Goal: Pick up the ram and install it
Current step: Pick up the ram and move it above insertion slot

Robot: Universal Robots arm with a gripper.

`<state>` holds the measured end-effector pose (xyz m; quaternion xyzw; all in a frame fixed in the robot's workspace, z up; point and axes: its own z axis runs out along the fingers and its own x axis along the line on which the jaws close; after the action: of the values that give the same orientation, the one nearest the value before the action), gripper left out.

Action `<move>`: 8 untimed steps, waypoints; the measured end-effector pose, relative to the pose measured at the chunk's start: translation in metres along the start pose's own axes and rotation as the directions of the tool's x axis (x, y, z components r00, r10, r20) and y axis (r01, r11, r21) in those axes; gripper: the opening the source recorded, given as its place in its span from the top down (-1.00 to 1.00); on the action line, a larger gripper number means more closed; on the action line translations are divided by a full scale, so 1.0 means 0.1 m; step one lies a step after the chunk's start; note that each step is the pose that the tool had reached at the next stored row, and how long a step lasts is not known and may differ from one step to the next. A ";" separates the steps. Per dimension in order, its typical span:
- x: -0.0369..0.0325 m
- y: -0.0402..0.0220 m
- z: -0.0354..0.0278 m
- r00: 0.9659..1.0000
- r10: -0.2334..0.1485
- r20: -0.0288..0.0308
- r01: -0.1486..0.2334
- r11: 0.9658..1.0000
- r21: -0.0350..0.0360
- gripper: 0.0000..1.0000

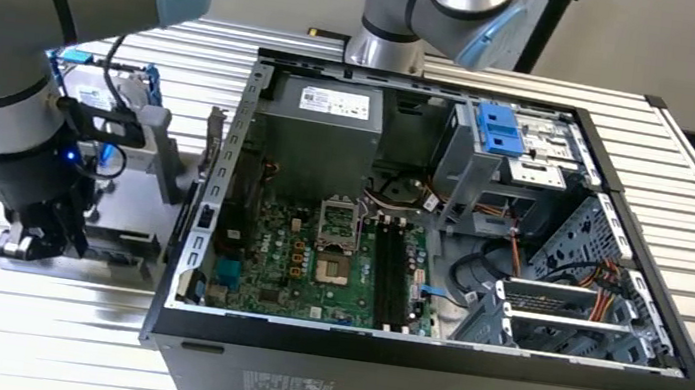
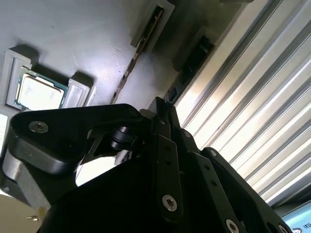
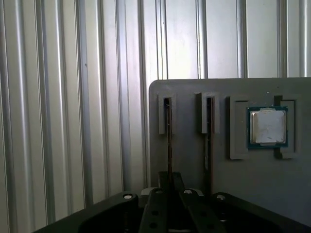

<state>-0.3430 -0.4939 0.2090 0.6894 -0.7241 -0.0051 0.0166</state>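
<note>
The ram (image 3: pixel 169 145) stands on edge in a slot of the grey holder tray (image 3: pixel 189 155), seen as a thin dark strip. My gripper (image 3: pixel 171 177) is down at the near end of this strip, its fingers pressed together around it. In the second wrist view the same ram (image 2: pixel 131 68) runs across the tray (image 2: pixel 73 39) into the gripper (image 2: pixel 162 109). In the exterior view the gripper (image 1: pixel 38 245) sits low over the tray (image 1: pixel 130 217), on the exterior view's left of the open computer case (image 1: pixel 434 358). The motherboard's long black memory slots (image 1: pixel 398 272) lie inside the case.
A second slot (image 3: pixel 208 141) with a dark strip lies beside the ram. A square silver CPU (image 3: pixel 267 127) rests in a pocket of the same tray. A silver drive with blue rails (image 1: pixel 99 87) stands behind the arm. The ribbed metal table (image 1: pixel 33 335) surrounds everything.
</note>
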 end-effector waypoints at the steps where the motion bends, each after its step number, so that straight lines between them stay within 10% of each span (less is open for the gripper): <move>1: 0.000 0.001 -0.018 1.000 0.000 0.000 0.000 1.000 0.000 1.00; 8: 0.002 0.003 -0.120 1.000 0.000 0.000 0.000 1.000 0.000 1.00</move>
<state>-0.3429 -0.4939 0.2210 0.6894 -0.7241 -0.0051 0.0165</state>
